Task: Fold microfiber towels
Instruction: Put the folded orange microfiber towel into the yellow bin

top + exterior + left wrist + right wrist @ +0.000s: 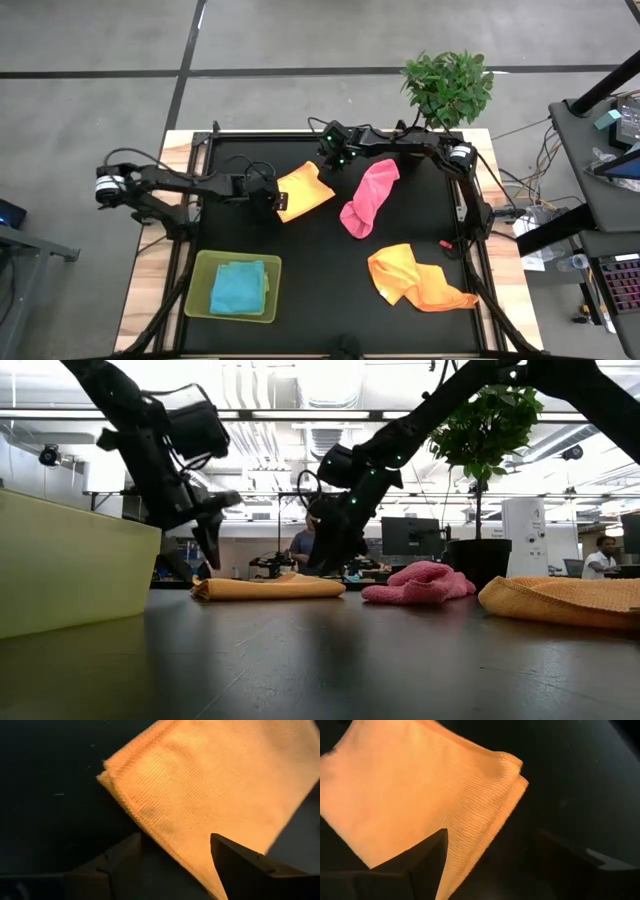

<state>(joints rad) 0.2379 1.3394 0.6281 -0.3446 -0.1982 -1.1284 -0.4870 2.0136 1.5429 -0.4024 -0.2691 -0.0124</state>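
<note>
both claws, left claw [272,200] and right claw [333,158], spread beside folded orange towel [304,190].

Folded towel [304,190] btwn both tools, another towel [238,287] in tray [200,265]

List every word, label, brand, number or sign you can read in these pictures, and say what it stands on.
None can be read.
The folded yellow towel, pink towel, orange towel, blue towel and green tray bear no print.
Distant screens and gear in the low view are too small to read.
</note>
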